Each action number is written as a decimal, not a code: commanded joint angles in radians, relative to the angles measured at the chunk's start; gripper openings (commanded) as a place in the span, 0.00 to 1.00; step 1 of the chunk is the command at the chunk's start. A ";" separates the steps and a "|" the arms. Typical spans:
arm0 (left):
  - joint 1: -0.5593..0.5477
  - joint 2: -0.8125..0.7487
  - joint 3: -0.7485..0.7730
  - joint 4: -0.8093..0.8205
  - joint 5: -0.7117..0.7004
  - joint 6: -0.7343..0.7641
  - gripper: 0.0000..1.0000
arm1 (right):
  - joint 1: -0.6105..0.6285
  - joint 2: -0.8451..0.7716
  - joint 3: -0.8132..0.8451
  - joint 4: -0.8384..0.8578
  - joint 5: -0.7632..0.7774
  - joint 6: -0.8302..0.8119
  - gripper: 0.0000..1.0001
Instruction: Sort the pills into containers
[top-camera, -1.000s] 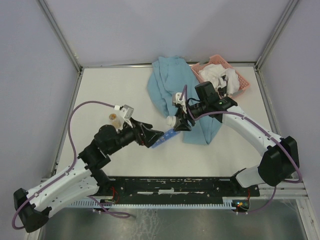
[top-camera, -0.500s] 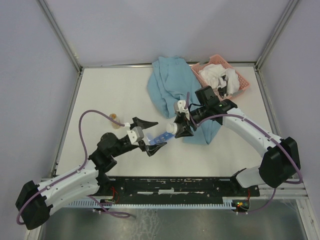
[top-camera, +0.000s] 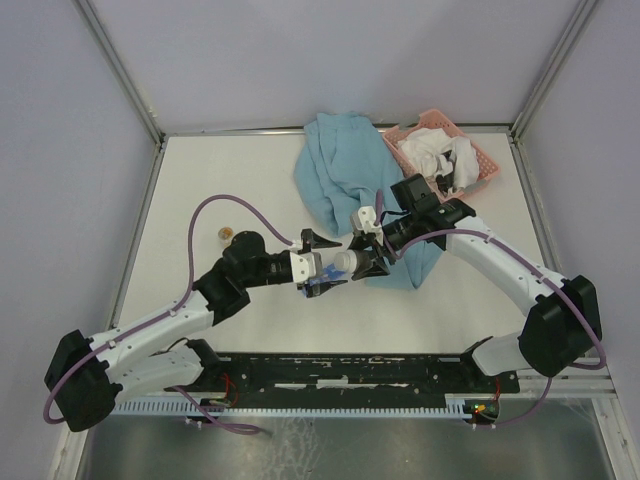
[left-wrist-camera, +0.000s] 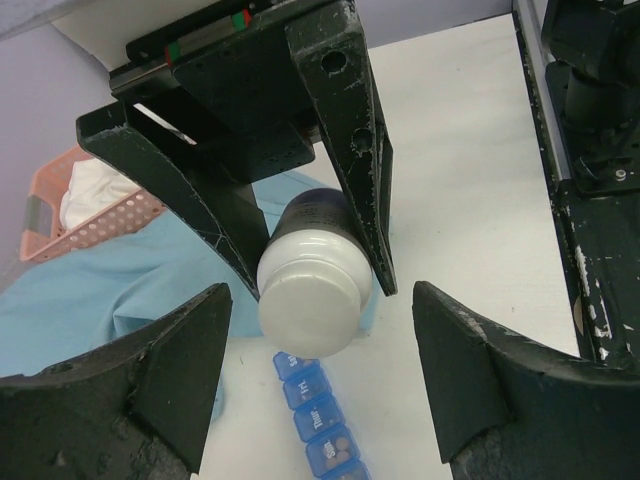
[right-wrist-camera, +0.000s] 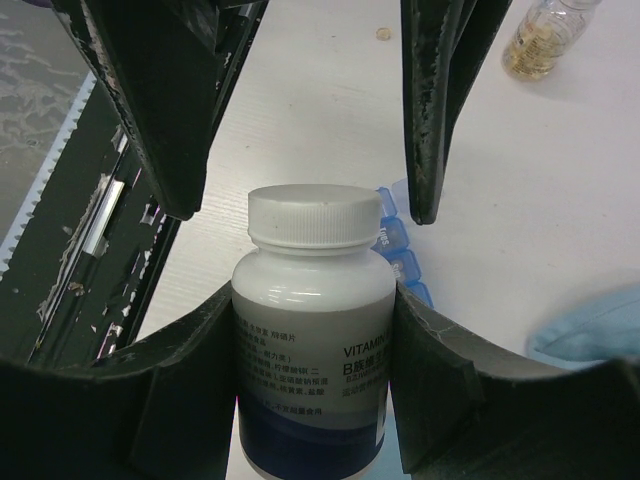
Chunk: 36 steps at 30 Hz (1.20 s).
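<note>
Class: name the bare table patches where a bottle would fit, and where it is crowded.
Bare table: the far-left stretch between small vial and blue cloth; also the near-right patch inside the right arm's bend. Crowded: the centre, where left gripper, right gripper, vitamin bottle and pill organiser meet.

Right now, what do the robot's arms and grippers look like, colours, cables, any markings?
The left arm and right arm have white links with black joints, and a purple cable loops along each. The left gripper and right gripper have black, tapering fingers, scuffed pale along the edges.
</note>
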<state>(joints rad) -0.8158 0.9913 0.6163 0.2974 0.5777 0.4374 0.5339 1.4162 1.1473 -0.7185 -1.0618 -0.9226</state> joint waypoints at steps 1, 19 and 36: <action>-0.001 0.000 0.033 0.010 -0.036 0.051 0.79 | -0.005 -0.026 0.010 0.002 -0.053 -0.019 0.04; -0.002 0.023 0.028 0.041 -0.033 0.012 0.60 | -0.005 -0.022 0.011 0.000 -0.057 -0.018 0.04; -0.002 0.028 0.033 0.112 -0.105 -0.381 0.21 | -0.007 0.000 0.026 0.084 0.041 0.124 0.04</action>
<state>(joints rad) -0.8146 1.0203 0.6163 0.3023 0.5224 0.3050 0.5327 1.4166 1.1477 -0.7116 -1.0607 -0.8871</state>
